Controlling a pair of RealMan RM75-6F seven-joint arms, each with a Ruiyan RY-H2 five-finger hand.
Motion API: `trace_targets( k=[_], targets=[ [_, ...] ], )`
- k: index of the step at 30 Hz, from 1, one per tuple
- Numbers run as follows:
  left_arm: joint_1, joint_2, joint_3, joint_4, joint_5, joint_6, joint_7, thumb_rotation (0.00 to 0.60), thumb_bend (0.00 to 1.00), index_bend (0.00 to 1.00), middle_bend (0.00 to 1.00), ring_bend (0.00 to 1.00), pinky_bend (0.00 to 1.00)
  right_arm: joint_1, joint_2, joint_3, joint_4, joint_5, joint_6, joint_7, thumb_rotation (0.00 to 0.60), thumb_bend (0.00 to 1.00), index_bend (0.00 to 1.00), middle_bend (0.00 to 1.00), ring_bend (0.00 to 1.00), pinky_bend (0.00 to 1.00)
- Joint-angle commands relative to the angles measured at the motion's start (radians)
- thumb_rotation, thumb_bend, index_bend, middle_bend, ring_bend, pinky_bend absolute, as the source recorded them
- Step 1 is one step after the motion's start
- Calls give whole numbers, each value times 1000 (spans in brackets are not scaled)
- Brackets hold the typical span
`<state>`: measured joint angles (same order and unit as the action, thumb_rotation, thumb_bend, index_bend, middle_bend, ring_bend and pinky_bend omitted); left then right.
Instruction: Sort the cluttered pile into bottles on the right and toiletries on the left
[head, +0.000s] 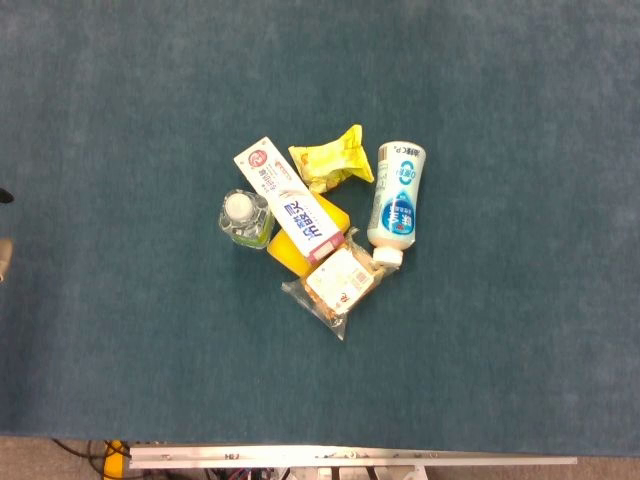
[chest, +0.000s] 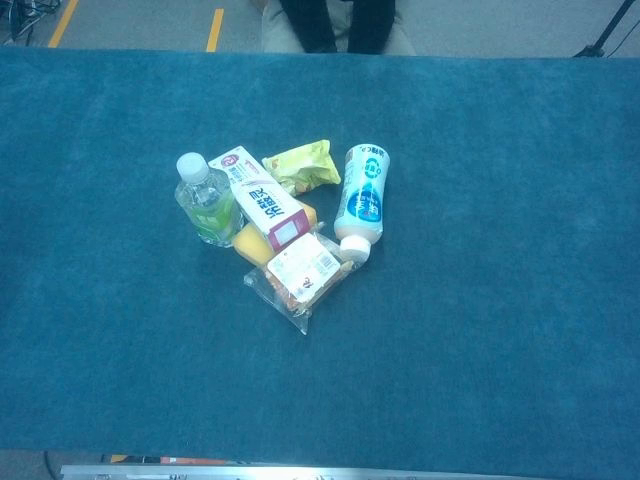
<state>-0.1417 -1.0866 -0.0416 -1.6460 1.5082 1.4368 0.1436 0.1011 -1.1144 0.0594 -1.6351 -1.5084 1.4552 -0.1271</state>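
With only the left hand's fingertips in view, we eye the pile mid-bench: the white bottle (head: 396, 200) lying on its side looks rigid yet slick, best gripped round its waist, while the toothpaste box (head: 288, 200), light and stiff, wants holding by its long edges.

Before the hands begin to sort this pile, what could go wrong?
1. The toothpaste box lies across the yellow item and against the small upright bottle; pulling it may tip that bottle.
2. The white bottle lies on its side and may roll when nudged.
3. The clear snack packet touches the white bottle's cap, so it may be dragged along.
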Motion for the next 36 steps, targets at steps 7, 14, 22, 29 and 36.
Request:
trace_targets(
  k=[7,14,22,29,36],
  targets=[
    [-3,-6,-1,9,1,0,-8,600,368,328,358,291,251,2,9,-3,-11,-6,-2,-4,600,35,354,403,321,310],
    [0,-4,1,17,1,7,-16,600,369,328,358,291,251,30,22,-3,-25,-25,-35,-7,600,35,354,403,321,310],
    [-1,5,-1,16,6,12,-24,600,368,328,358,291,251,125,50,25,-45,-50,-138,-33,600,21,354,403,320,310],
    [12,21,3,11,5,28,-29,600,369,328,358,291,251,260,48,47,-46,-65,-306,-41,600,0,324,384,299,310],
    [31,41,6,0,5,55,-34,600,369,328,358,291,251,401,-3,51,-11,-104,-467,-66,600,0,197,322,232,316]
  ],
)
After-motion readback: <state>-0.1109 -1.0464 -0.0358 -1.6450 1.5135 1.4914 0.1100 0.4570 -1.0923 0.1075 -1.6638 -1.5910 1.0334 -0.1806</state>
